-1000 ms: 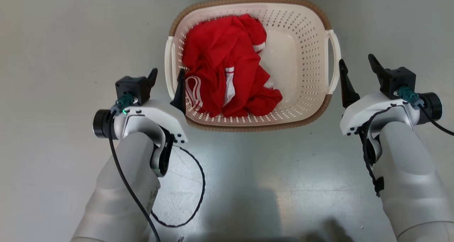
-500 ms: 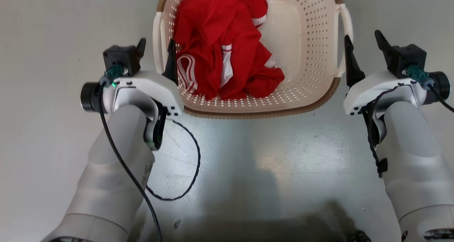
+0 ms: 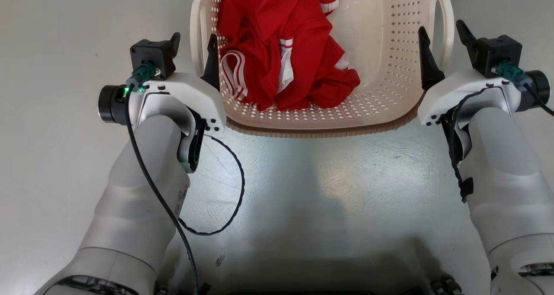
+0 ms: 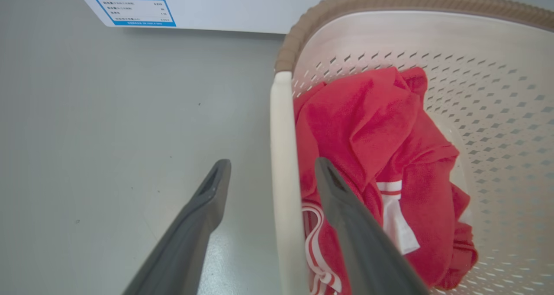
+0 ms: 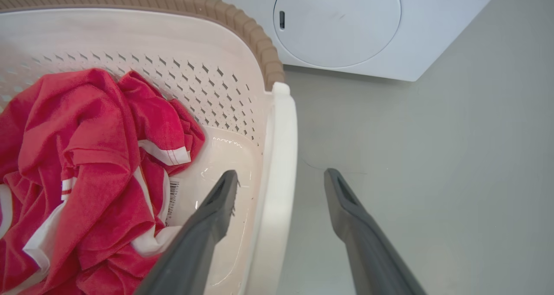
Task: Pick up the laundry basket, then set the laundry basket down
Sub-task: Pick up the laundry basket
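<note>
The laundry basket [image 3: 320, 129], cream-white and perforated with a brown woven-look rim, stands on the grey floor with a red garment [image 3: 277, 48] inside. My left gripper [image 3: 193, 46] is open, one finger outside and one inside its left handle [image 3: 197, 31]. In the left wrist view the handle [image 4: 283, 148] runs between the fingers of the left gripper [image 4: 272, 169]. My right gripper [image 3: 441, 37] is open and straddles the right handle [image 3: 446, 22] the same way. The right wrist view shows that handle [image 5: 281, 130] between the open fingers of the right gripper [image 5: 281, 176], not clamped.
A white washing machine with a round door [image 5: 342, 27] stands just beyond the basket, and its labelled front panel [image 4: 130, 5] shows past the left handle. A black cable [image 3: 233, 191] loops from my left arm above the floor. The floor is bare grey on both sides.
The head camera has tipped, so the basket sits higher in the picture. Both grippers have come down at the basket's sides; the right one now straddles its handle. Both stayed open.
</note>
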{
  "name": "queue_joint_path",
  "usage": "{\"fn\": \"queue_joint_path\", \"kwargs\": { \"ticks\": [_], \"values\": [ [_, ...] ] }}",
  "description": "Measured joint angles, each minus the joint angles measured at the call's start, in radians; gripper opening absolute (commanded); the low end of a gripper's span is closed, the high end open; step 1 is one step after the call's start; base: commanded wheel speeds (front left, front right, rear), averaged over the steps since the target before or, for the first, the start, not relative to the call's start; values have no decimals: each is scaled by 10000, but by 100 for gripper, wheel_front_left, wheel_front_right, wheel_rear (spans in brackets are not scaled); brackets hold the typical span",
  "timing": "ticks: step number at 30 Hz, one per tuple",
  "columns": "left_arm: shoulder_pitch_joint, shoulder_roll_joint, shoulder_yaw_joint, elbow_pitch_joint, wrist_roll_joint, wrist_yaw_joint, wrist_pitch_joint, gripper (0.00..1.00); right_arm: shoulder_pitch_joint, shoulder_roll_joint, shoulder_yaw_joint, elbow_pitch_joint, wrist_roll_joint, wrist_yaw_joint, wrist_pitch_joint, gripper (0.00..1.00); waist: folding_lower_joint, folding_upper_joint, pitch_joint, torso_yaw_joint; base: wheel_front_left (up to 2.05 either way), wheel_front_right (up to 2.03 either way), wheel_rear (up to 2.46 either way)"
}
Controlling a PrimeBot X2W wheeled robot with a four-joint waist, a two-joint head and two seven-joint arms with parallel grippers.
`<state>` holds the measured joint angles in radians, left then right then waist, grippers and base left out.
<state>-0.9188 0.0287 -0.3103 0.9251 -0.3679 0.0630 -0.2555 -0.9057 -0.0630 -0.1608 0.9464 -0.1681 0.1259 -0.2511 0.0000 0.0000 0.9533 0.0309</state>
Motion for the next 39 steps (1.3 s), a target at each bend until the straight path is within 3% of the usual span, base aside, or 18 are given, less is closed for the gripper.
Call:
{"fn": "queue_joint_path", "kwargs": {
  "ticks": [24,25,26,27,28,29,30,39],
  "values": [
    [-308,-8,-453,431,-38,105,0,100,-195,-27,161,313,487,0,0,100,0,0,204,-8,0,0,0],
    [-331,-8,-477,433,-38,134,0,100,-198,-29,169,313,504,0,0,95,0,0,217,-3,0,0,0],
    [-346,-8,-514,430,-38,130,0,100,-205,-31,182,314,531,0,0,29,0,-1,230,5,0,0,0],
    [-347,-8,-566,422,-77,105,0,100,-210,-31,217,324,566,0,0,0,0,0,238,16,0,0,0],
    [-347,-8,-648,428,-188,6,0,35,-221,-44,270,389,598,0,-2,0,0,0,241,33,0,0,0],
    [-347,-8,-750,462,-305,-136,0,35,-230,-58,339,491,727,0,-2,0,0,0,237,60,0,0,0],
    [-347,-8,-834,514,-443,-192,0,0,-227,-63,435,564,813,4,-2,0,0,0,227,86,0,0,0],
    [-301,10,-1379,731,-963,0,0,0,-105,-75,1218,1141,1779,-12,-38,0,0,0,-234,161,0,0,0]
  ]
}}
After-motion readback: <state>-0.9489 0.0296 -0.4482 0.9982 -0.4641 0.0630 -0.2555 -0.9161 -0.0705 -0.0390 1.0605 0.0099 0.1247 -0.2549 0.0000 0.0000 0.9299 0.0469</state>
